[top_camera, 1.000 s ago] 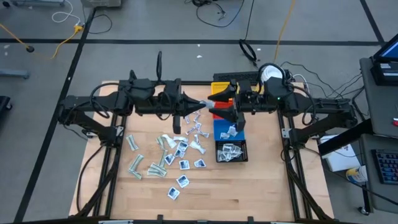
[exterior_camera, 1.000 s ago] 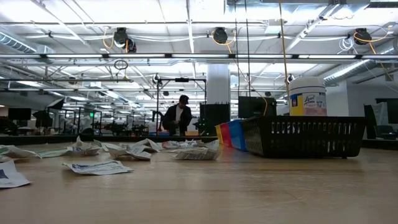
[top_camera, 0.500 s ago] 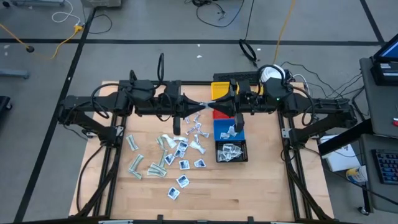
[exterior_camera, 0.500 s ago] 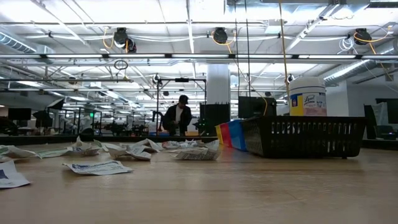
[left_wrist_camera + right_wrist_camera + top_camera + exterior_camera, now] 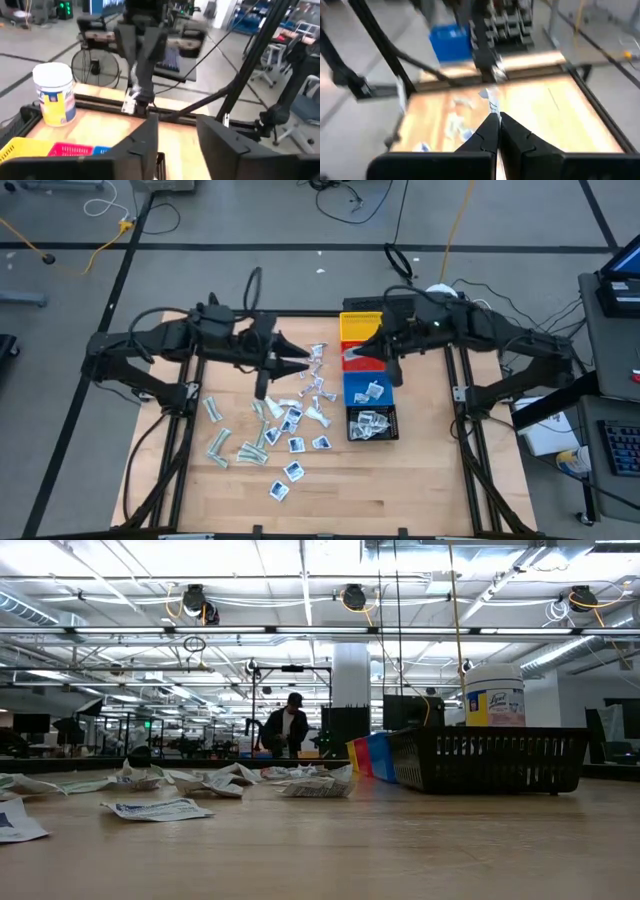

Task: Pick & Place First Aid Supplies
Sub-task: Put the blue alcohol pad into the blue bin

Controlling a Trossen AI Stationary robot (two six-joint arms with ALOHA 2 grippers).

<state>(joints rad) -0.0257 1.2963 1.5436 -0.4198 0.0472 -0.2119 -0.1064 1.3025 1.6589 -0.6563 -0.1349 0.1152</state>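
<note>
We find the first aid supplies, small flat white, blue-marked and pale green packets [image 5: 275, 432], scattered over the left-centre of the pale wooden table [image 5: 330, 490]; more lie in the black mesh bin [image 5: 371, 423] and the blue bin [image 5: 366, 388]. Behind these stand a red bin [image 5: 357, 361] and a yellow bin [image 5: 359, 330]. The right gripper [image 5: 350, 355] hangs over the red bin, fingers pressed together on a small white packet [image 5: 353, 353]. The left gripper [image 5: 305, 362] hovers above the far packets, fingers parted, nothing between them. A white jar with yellow label [image 5: 494, 694] stands beyond the bins.
</note>
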